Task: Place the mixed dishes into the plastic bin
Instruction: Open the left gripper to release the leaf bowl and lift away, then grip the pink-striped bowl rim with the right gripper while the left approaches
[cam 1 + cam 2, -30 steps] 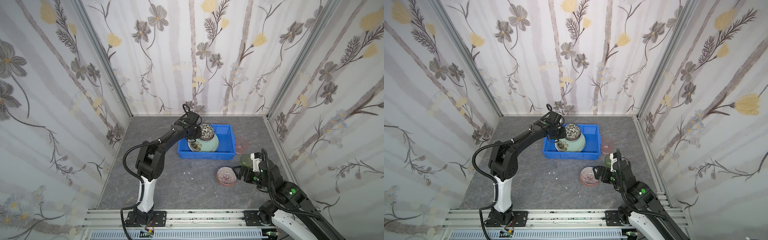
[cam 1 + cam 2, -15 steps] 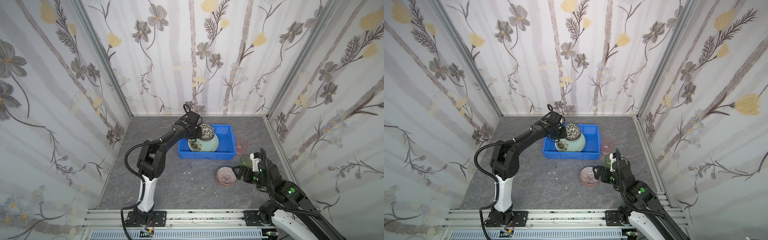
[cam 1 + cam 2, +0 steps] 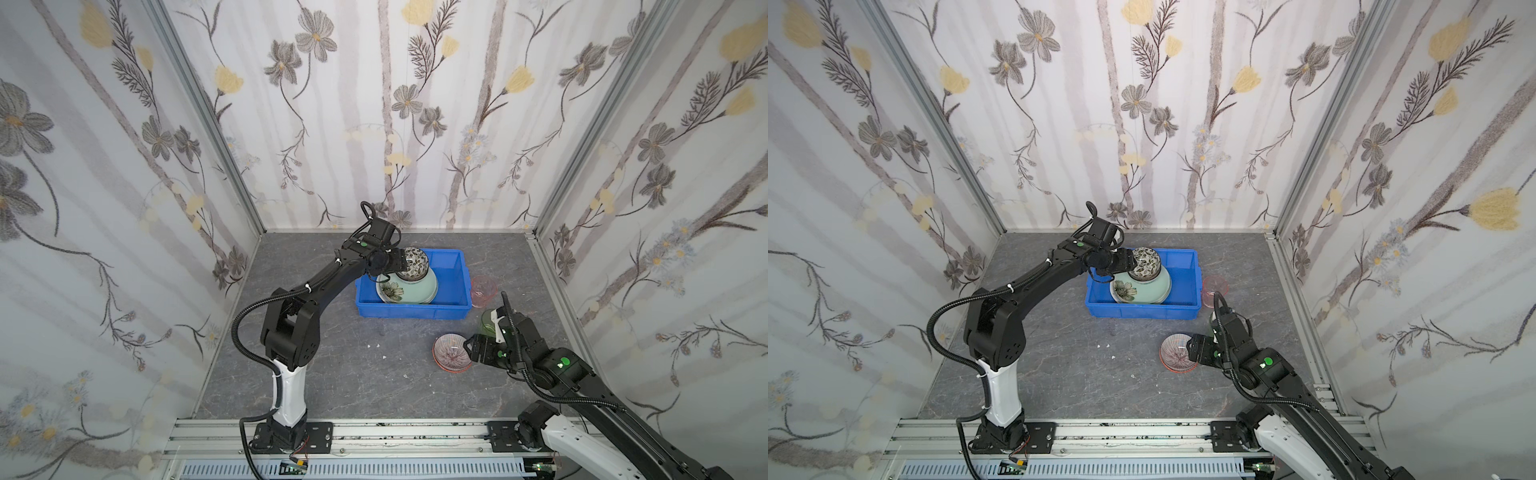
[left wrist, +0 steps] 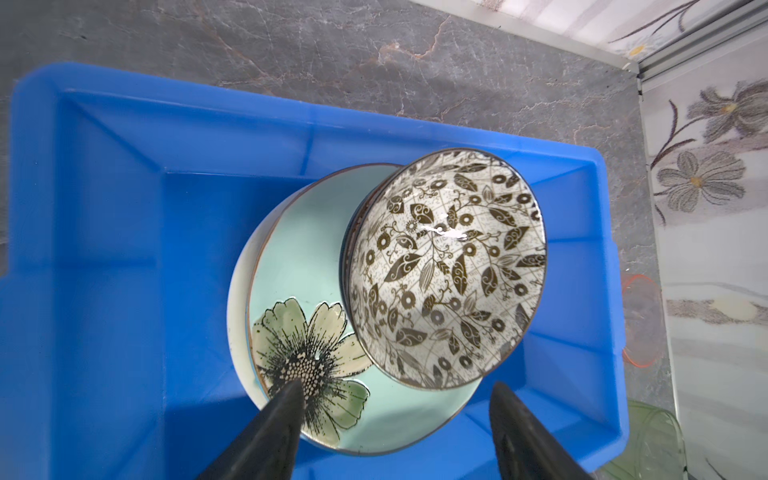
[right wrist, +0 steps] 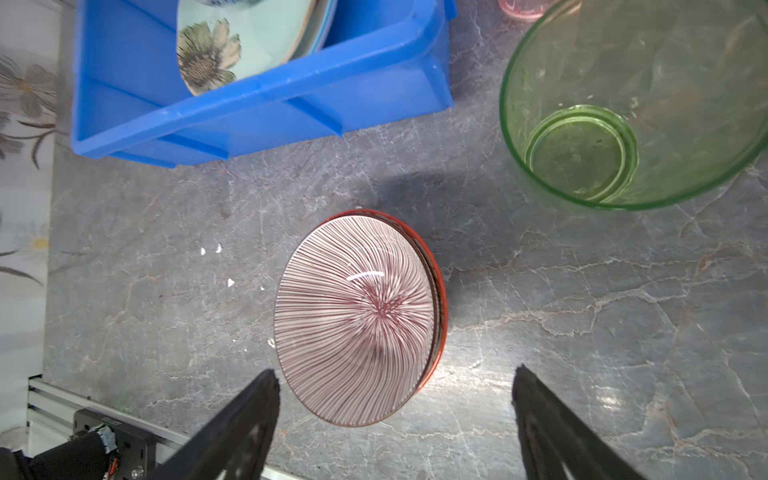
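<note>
Left gripper (image 4: 395,386) spread wide, empty; the black-white bowl (image 4: 444,270) sits just ahead of its fingertips, on the mint plate (image 4: 299,257) in the bin (image 4: 104,166). Right gripper (image 5: 395,372), also wide, faces the striped bowl (image 5: 357,320) on the tabletop (image 5: 582,311); the green tumbler (image 5: 623,104) stands beyond.

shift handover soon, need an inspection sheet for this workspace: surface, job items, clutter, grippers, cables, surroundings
surface: grey marbled tabletop, no spills seen
job's things: blue bin holds a flower plate with a patterned bowl on it; outside it stand a striped bowl nested in an orange bowl, a green cup and a pink cup
clutter: a few white specks on the tabletop near the bin
grippers: left gripper open over the bin, holding nothing; right gripper open, short of the striped bowl, not gripping
cables: black hose on each arm, no snag seen
surroundings: flowered walls on three sides, metal rail in front
</note>
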You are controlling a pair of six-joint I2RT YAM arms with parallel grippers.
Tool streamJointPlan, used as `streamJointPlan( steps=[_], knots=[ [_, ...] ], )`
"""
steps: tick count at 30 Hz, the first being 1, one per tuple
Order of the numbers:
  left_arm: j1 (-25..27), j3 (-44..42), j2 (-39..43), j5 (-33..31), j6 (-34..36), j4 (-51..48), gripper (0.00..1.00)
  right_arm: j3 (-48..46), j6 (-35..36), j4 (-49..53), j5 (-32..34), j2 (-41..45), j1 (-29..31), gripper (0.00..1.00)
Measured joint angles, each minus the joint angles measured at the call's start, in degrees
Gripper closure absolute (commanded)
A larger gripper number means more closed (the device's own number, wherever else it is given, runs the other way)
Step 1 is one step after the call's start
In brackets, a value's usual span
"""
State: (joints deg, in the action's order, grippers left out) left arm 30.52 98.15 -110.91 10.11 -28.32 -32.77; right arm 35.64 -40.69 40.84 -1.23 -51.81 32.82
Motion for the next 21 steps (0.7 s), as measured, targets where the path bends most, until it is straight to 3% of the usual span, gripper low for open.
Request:
streamJointPlan(
  steps=[5, 8, 21],
  knots=[
    [0.1, -3.4, 4.9, -0.1, -0.2, 0.0, 0.00, 0.0, 1.0, 0.6, -1.1, -3.4, 0.1, 0.25],
    [0.1, -5.7, 7.8, -0.5, -0.2, 0.0, 0.00, 0.0, 1.7, 0.5, -1.4, -5.3, 0.2, 0.37],
    [0.2, -20.7, 22.9, -3.5, -1.7, -0.1, 0.00, 0.5, 4.8, -0.6, -1.4, -12.6, 0.6, 0.57]
  ],
)
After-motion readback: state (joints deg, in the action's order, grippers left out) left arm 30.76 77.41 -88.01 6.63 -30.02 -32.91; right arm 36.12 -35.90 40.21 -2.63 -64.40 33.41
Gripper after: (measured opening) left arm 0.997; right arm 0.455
